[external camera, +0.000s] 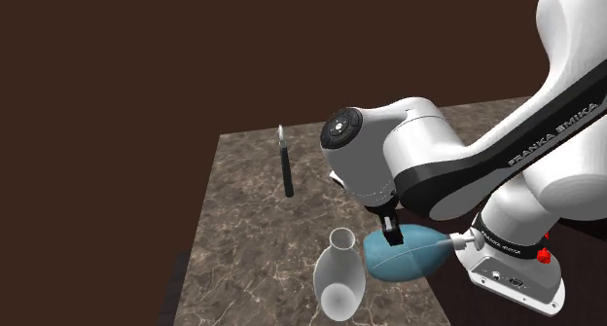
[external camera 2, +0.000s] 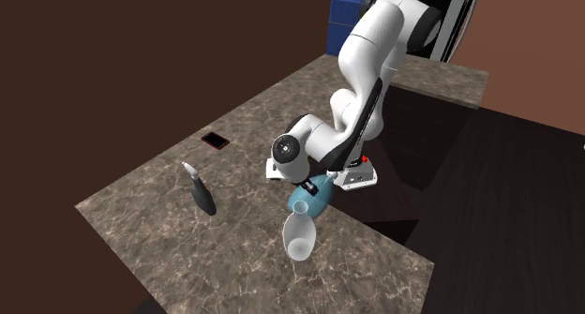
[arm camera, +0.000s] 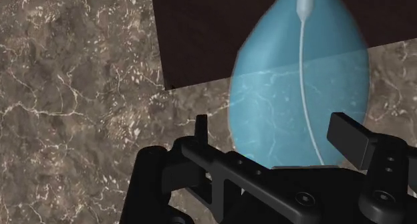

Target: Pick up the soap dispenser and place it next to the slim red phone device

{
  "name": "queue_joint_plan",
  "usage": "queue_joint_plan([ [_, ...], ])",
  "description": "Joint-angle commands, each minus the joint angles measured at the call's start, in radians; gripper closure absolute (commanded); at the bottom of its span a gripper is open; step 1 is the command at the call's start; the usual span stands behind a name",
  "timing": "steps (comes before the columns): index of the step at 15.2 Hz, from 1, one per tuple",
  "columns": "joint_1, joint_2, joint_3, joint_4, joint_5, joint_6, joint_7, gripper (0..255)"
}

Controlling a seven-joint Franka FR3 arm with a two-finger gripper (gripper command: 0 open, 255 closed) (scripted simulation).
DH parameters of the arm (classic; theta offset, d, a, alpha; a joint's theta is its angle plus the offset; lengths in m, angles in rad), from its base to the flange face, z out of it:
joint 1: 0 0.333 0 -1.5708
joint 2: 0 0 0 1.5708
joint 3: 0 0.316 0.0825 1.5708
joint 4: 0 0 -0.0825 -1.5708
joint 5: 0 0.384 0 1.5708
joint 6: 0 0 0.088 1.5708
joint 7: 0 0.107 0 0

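Observation:
The soap dispenser is a translucent blue teardrop bottle with a white pump. It lies on its side on the marble table, close to my stand. My black gripper hangs right over its rounded body. In the wrist view the gripper is open. The dispenser lies between the fingers, one finger standing a little clear of its side. A thin flat dark phone with a red rim lies far across the table near the wall.
A white vase stands right beside the dispenser. A slim dark tool with a pale tip stands upright mid-table. The table edge and dark floor run just behind the dispenser. A blue box sits behind the arm.

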Motion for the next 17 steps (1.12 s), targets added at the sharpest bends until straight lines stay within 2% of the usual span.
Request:
queue_joint_plan([
  [1, 0.025, -0.04, -0.006, -0.043, 0.041, -0.03, -0.016, 0],
  [9, 0.184, -0.236, -0.014, -0.203, 0.228, -0.199, -0.039, 0],
  [17, 0.203, -0.217, 0.006, -0.299, 0.261, -0.09, -0.039, 0],
])
